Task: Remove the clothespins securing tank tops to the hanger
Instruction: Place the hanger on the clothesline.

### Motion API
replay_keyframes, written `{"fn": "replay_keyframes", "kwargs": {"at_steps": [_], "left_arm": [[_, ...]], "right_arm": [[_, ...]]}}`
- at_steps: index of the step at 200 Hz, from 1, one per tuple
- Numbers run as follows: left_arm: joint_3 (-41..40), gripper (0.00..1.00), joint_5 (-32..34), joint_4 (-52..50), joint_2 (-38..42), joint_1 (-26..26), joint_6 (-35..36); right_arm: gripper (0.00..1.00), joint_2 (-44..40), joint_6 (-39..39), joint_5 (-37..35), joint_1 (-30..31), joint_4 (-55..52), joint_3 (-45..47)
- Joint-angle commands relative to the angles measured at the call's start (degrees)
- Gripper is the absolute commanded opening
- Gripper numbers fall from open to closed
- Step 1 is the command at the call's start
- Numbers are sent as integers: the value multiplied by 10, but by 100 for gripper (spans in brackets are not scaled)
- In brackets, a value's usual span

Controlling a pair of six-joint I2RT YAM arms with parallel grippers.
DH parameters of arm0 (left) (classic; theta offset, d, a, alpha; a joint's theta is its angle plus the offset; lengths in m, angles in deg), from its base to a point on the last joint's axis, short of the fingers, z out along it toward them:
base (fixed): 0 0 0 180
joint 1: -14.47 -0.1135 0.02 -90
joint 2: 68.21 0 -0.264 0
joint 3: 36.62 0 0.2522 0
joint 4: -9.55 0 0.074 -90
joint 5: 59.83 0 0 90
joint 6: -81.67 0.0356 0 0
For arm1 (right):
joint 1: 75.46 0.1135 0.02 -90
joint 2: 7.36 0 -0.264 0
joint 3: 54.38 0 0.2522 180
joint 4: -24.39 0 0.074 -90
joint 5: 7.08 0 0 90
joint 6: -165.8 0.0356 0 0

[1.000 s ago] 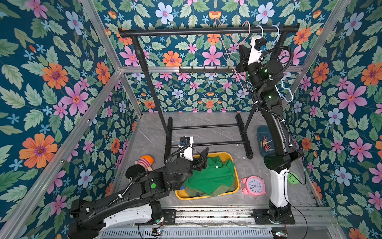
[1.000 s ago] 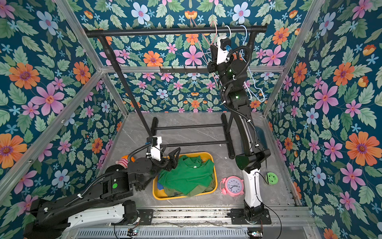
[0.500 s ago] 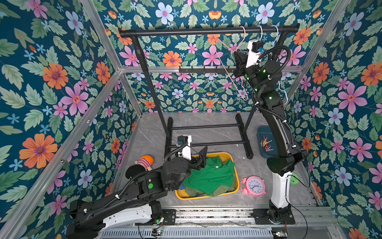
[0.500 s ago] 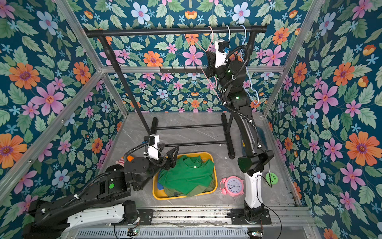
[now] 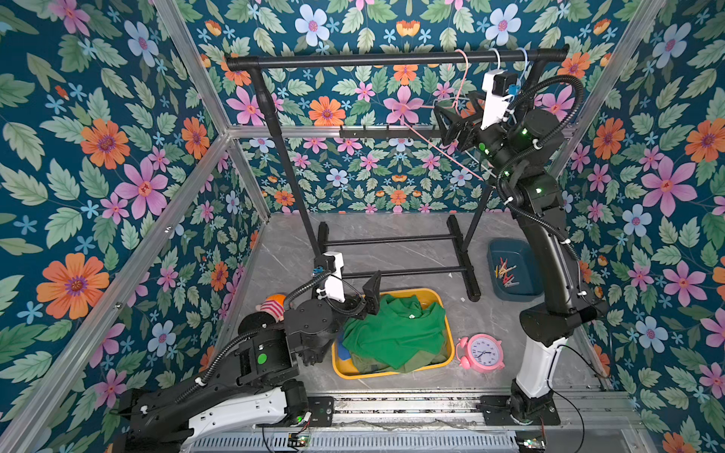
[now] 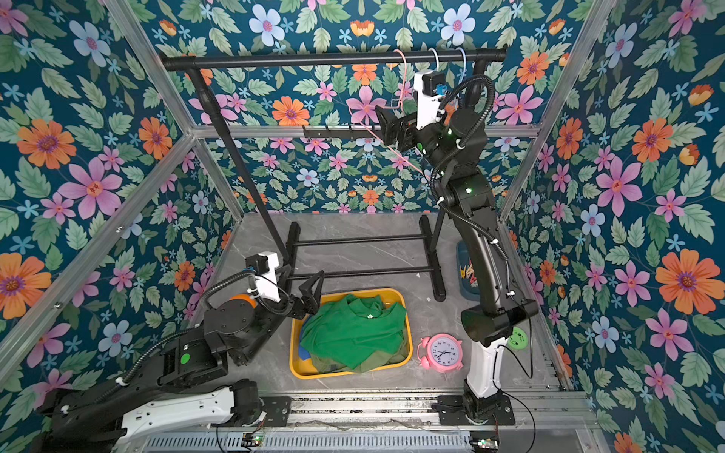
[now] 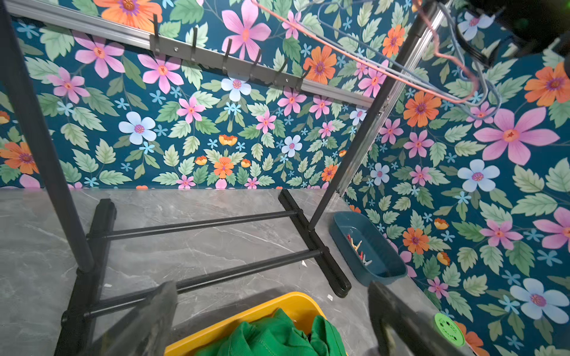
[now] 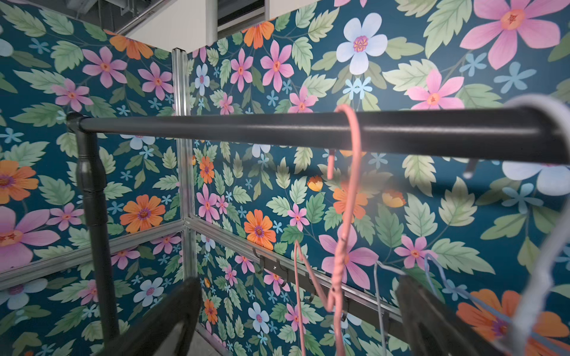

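Observation:
The tank tops lie heaped in a yellow basket (image 5: 441, 296): the bright green one (image 5: 396, 333) on top, blue (image 5: 345, 353) and olive (image 5: 425, 359) edges showing beneath. Several clothespins (image 5: 506, 272) lie in a dark blue tray (image 5: 495, 251), also seen in the left wrist view (image 7: 359, 249). Bare pink (image 5: 464, 74), white (image 5: 497, 59) and blue (image 5: 523, 59) hangers hang on the rack's top rail (image 5: 353, 60). My right gripper (image 5: 461, 113) is open up by the rail, the pink hanger's wire (image 8: 342, 246) loose between its fingers. My left gripper (image 5: 359, 286) is open and empty over the basket's far left corner.
A pink alarm clock (image 5: 480, 353) stands right of the basket, and a striped plush toy (image 5: 272, 306) lies to its left behind my left arm. The rack's feet and crossbars (image 5: 392, 270) span the floor behind. A hook strip (image 5: 376, 131) runs along the back wall.
The right gripper has gone from shut to open; the pink hanger has swung. The left gripper has opened wider above the basket.

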Motion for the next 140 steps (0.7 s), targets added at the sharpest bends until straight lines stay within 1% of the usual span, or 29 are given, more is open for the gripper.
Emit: {"fn": "replay_keyframes", "kwargs": {"at_steps": [1,24,29,65,100,129,134,140], "left_arm": [[3,99,27,-12,16,1,12],[8,99,41,-25,33,1,9],[9,99,44,-27,35,1,9],[25,100,84,-68,40,1,-12],[3,100,135,-70,71,1,-10],[-28,100,191,-33,127,1,29],[-33,100,204,-25,135,1,41],[-44,100,228,-9,144,1,71]], "right_arm": [[99,-42,11,13,0,14,58],[99,-115,30,30,0,57,175],[99,-146,34,34,0,64,198],[99,-257,70,83,0,82,329],[99,-386,112,114,0,90,491],[99,-456,154,148,4,50,602],[99,-468,158,148,7,41,621],[99,-481,164,147,8,33,651]]}}
